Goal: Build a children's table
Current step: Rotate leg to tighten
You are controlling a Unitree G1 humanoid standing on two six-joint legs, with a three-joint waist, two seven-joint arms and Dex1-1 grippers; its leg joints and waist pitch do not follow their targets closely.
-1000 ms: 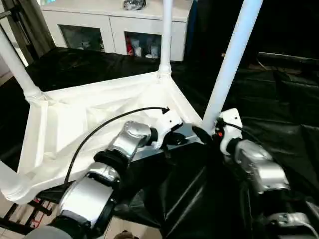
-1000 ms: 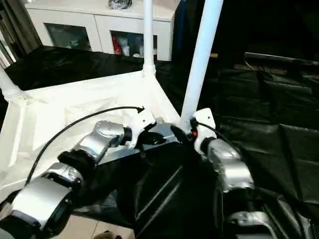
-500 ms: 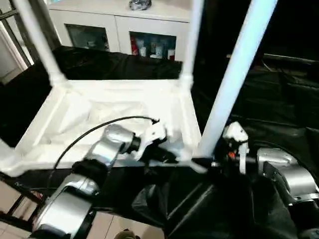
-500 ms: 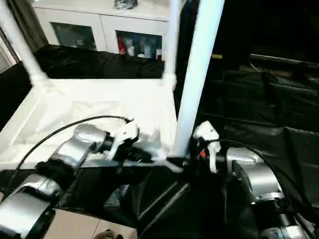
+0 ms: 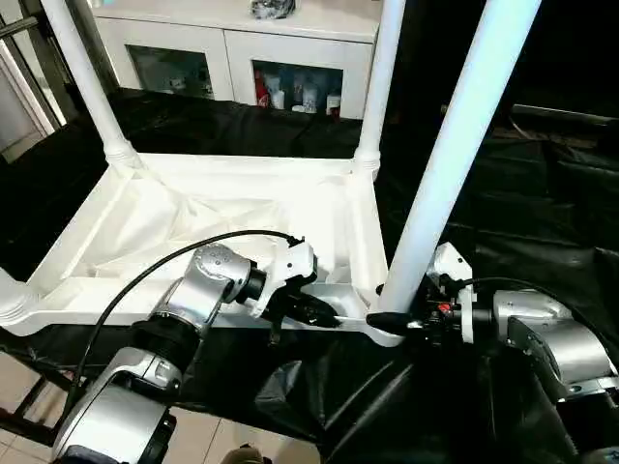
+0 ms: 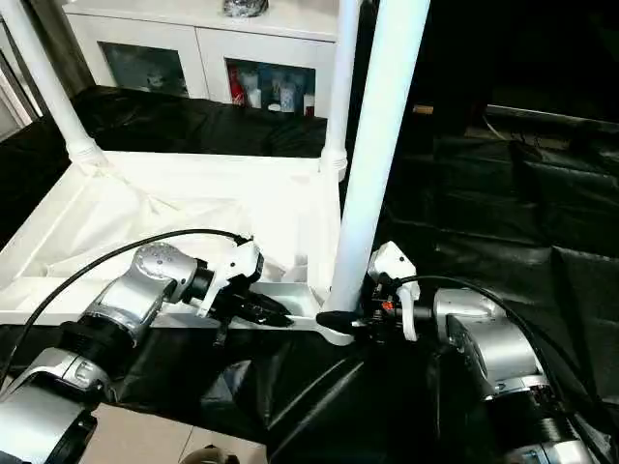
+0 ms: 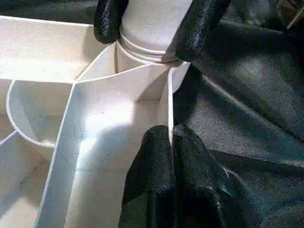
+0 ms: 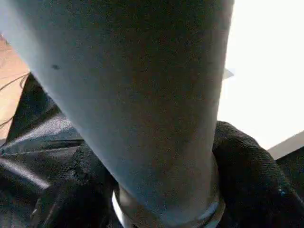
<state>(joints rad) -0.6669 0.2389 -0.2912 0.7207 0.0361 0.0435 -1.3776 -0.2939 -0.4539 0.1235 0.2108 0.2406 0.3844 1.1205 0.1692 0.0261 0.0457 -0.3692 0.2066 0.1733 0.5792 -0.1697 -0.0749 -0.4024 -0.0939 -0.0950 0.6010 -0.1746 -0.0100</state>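
The children's table lies upside down: its white ribbed tabletop [image 5: 193, 222] rests on the black-draped work table, with white legs standing up from its corner sockets. My left gripper [image 5: 324, 314] is shut on the thin rim wall [image 7: 168, 114] of the tabletop's near edge, just beside the near right corner. My right gripper [image 5: 392, 321] is closed round the base of the near right leg [image 5: 455, 145], one black finger [image 8: 247, 161] on each side of the tube just above its socket. Both far legs [image 5: 379, 77] stand upright.
A white cabinet [image 5: 242, 48] with glass doors stands behind the work table. Crumpled black cloth [image 5: 542, 193] covers the surface to the right. The work table's front edge runs just under my forearms, with bare floor [image 5: 19, 387] below at the near left.
The upturned table has turned and shifted as my grippers moved. My right gripper's fingers have drawn in round the base of the leg. The left gripper's hold on the rim is unchanged.
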